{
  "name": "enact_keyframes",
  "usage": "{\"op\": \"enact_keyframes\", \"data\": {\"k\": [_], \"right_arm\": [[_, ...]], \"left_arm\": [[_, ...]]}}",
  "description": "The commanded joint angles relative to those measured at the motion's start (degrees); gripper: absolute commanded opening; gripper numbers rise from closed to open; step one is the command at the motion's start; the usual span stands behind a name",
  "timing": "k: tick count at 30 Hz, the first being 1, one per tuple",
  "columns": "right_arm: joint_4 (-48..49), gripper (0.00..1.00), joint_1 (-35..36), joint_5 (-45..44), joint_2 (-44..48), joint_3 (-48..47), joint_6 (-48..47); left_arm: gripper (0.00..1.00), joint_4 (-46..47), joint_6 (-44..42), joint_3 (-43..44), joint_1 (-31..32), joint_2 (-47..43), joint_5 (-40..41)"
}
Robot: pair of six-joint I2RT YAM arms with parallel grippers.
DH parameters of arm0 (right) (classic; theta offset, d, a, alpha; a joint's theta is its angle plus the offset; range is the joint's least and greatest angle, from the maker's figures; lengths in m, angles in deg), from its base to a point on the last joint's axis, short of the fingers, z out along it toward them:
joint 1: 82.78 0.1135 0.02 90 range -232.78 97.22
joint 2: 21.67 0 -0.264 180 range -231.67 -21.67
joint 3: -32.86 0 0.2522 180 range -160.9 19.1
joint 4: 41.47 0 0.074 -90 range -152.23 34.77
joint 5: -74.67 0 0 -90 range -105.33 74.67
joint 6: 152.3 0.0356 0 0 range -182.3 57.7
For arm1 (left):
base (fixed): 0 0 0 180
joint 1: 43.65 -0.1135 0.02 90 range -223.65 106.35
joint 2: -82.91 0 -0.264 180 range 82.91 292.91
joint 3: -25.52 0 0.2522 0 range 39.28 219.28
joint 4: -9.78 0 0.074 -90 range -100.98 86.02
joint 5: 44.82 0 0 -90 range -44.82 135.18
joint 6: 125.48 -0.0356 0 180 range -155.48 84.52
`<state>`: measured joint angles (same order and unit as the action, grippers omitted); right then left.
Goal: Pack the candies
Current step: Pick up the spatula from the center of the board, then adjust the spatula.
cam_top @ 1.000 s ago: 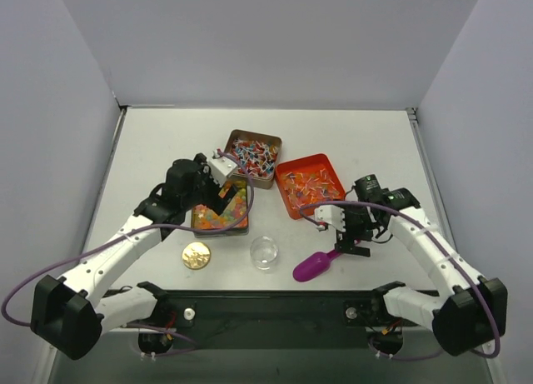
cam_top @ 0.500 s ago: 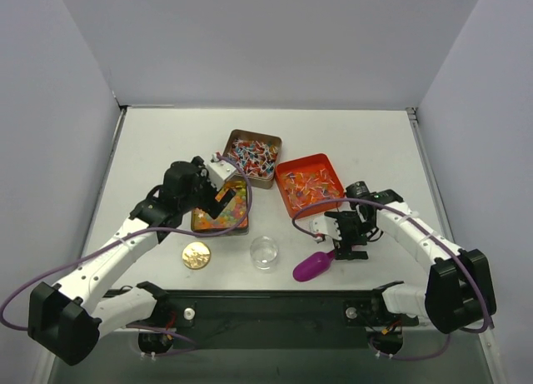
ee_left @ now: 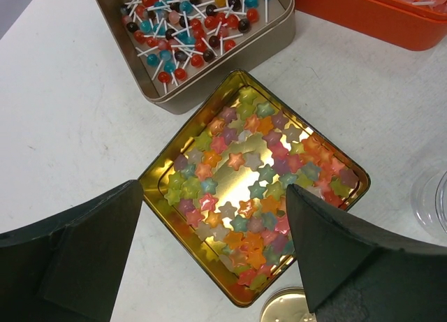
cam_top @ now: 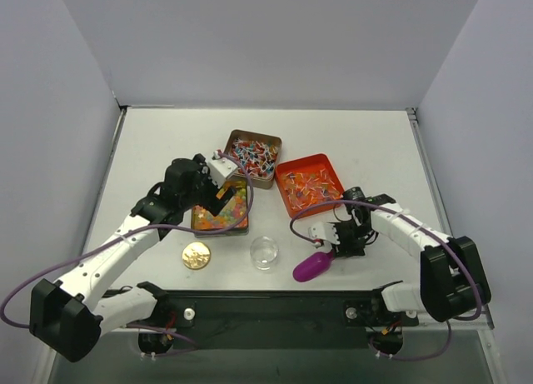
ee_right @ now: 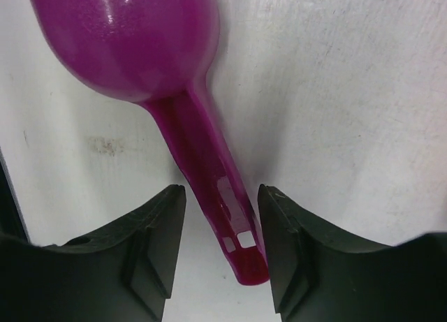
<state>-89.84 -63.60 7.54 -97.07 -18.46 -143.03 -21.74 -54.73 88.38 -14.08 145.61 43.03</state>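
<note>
L: left gripper (ee_left: 213, 221) spread wide, barely moved, over star candies (ee_left: 241, 161) in gold tin (ee_left: 155, 184), centre-left | R: right gripper (ee_right: 221, 200) lowered since, jaws narrowed astride purple scoop (ee_right: 140, 35) handle, not yet clamped

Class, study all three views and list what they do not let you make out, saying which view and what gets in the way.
Right wrist view: purple scoop cut off by the top edge; whether the right pincer grips its handle is unclear.
Left wrist view: clear cup cut by the right edge, gold lid by the bottom edge.
Top view: left pincer hides part of the star candies.
</note>
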Motion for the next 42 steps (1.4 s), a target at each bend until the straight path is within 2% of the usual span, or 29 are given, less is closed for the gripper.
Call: {"op": "enact_keyframes", "data": {"k": [1, 2, 4, 5, 7, 9, 10, 11, 13, 14, 16, 19, 23, 26, 27, 28, 29, 30, 32, 33, 34, 36, 37, 38, 42], "right_arm": [[-0.54, 0.42, 0.16, -1.16, -2.21, -0.23, 0.13], [-0.55, 0.32, 0.07, -1.43, -2.21, -0.49, 1.87], [-4.12, 0.21, -0.37, -0.91, -1.08, -3.90, 3.73], [-6.50, 0.07, -0.81, 1.45, 0.76, -5.92, 4.43], [-13.86, 0.00, -2.65, 4.01, 2.53, -10.23, 6.37], [-18.54, 0.00, -4.40, 8.32, 3.24, -19.01, 9.95], [-22.22, 0.00, -5.02, 9.89, 2.54, -22.69, 12.24], [-23.99, 0.00, -5.64, 13.30, 0.27, -29.43, 15.13], [-28.57, 0.00, -7.57, 18.06, -2.99, -36.76, 23.54], [-30.24, 0.00, -8.10, 20.26, -6.74, -43.15, 25.69], [-36.21, 0.00, -8.89, 27.90, -11.07, -48.72, 29.73], [-48.94, 0.00, -9.60, 38.01, -21.00, -60.85, 27.04], [-51.17, 0.00, -8.64, 42.16, -24.97, -63.51, 26.07], [-52.75, 0.00, -6.97, 42.51, -26.38, -63.61, 27.46], [-52.75, 0.00, -6.96, 43.39, -26.47, -62.90, 27.29], [-52.75, 0.00, -7.22, 44.53, -26.73, -61.59, 27.20], [-52.75, 0.00, -7.31, 44.45, -26.82, -61.14, 27.20], [-52.84, 0.00, -7.23, 44.36, -26.82, -60.79, 27.03], [-52.84, 0.00, -7.31, 44.01, -26.73, -59.65, 26.41], [-52.84, 0.00, -7.14, 43.92, -26.65, -59.21, 26.15], [-52.75, 0.00, -7.05, 43.84, -26.73, -58.95, 25.89], [-52.84, 0.00, -6.27, 42.35, -26.73, -57.89, 25.36], [-52.84, 0.00, -5.91, 41.65, -26.91, -57.71, 24.75], [-52.75, 0.00, -5.39, 40.68, -27.17, -57.45, 24.48], [-52.84, 0.00, -3.27, 37.16, -27.35, -57.01, 22.29]], "left_arm": [[0.94, 3.51, -0.70, 0.91, -0.29, -1.43, -2.75], [0.94, 5.26, -1.32, 0.04, -0.21, -3.18, -4.86], [0.97, 6.24, -3.34, -1.38, -0.12, -4.51, -6.02], [0.98, 6.33, -3.60, -1.38, -0.12, -4.77, -6.11], [0.97, 6.33, -4.74, -0.06, -0.21, -4.34, -5.76], [0.97, 5.37, -7.02, 2.04, -1.43, -2.50, -9.15], [0.97, 4.24, -7.03, 5.71, -2.83, -1.01, -11.36], [0.97, 2.40, -5.99, 8.70, -3.80, 3.27, -11.99], [0.98, 1.68, -1.34, 16.50, -6.26, 10.21, -10.33], [0.97, 1.33, 0.07, 18.81, -7.14, 11.99, -11.46], [0.97, 0.80, 3.50, 23.21, -10.04, 15.85, -17.76], [0.97, -1.48, 8.51, 31.04, -11.54, 19.64, -23.92], [0.97, -9.29, 9.57, 40.00, -11.37, 24.05, -35.00], [0.97, -4.58, 12.38, 36.96, -10.49, 23.09, -39.58], [0.97, -3.61, 10.91, 35.90, -10.23, 22.48, -41.25], [0.92, -3.16, 9.07, 34.58, -9.79, 20.90, -42.57], [0.89, -3.25, 6.18, 33.27, -9.61, 19.67, -44.67], [0.88, -1.94, 1.89, 27.94, -9.52, 18.09, -44.61], [0.89, 6.91, -1.04, 20.55, -9.61, 11.77, -43.12], [0.90, 10.52, -5.84, 16.85, -9.44, 9.31, -41.81], [0.92, 16.82, -8.59, 9.86, -9.26, 5.28, -41.36], [0.92, 21.70, -15.86, 6.20, -8.47, 3.14, -39.43], [0.90, 20.41, -18.26, 6.27, -8.38, 3.39, -39.33], [0.79, 20.31, -19.59, 6.62, -8.29, 3.75, -38.55], [0.66, 20.74, -29.60, 6.63, -8.03, 4.54, -40.91]]}}
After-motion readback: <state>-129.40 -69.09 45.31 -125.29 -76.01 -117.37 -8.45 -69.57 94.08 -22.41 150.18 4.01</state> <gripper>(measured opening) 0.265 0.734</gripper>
